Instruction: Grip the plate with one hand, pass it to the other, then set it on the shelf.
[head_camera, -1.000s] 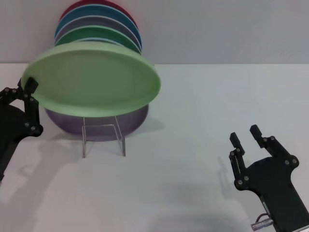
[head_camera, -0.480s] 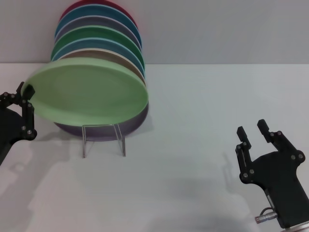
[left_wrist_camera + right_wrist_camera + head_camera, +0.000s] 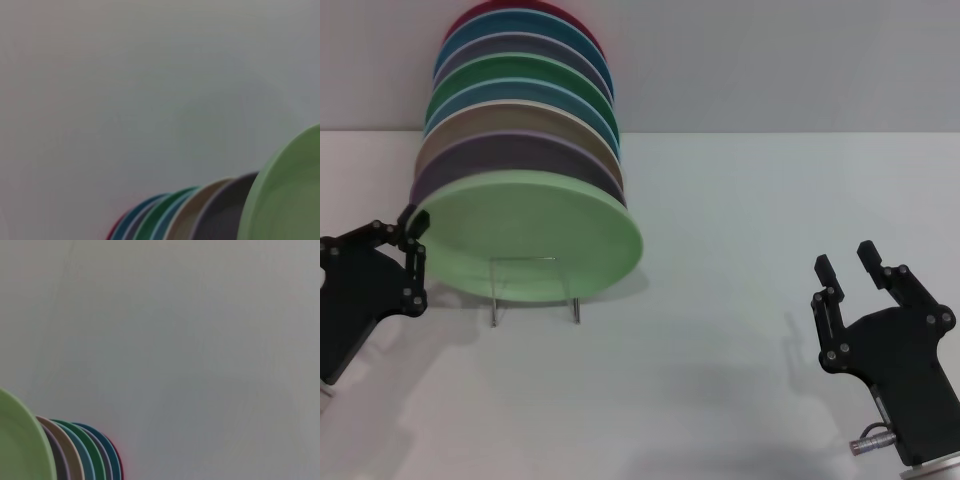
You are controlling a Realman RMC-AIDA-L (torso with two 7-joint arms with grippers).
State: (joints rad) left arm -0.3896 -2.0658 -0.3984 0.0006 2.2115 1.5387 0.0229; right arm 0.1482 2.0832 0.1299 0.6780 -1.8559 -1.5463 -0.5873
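The light mint-green plate (image 3: 525, 238) leans at the front of the stack in the wire shelf (image 3: 576, 308), its lower edge down by the shelf's front loop. It also shows in the left wrist view (image 3: 287, 200) and the right wrist view (image 3: 20, 450). My left gripper (image 3: 416, 224) is at the plate's left rim and is shut on it, one fingertip over the edge. My right gripper (image 3: 847, 260) is open and empty, low at the right and far from the plate.
Several other plates stand in the shelf behind the mint one: a dark purple plate (image 3: 520, 150), a tan plate (image 3: 505, 115), a darker green plate (image 3: 520, 72) and a red plate (image 3: 520, 8) at the back. A grey wall stands behind the white table (image 3: 740, 220).
My left gripper has lowered the mint plate from above the stack and tipped it against the front of the shelf. My right gripper has moved slightly to the right and up.
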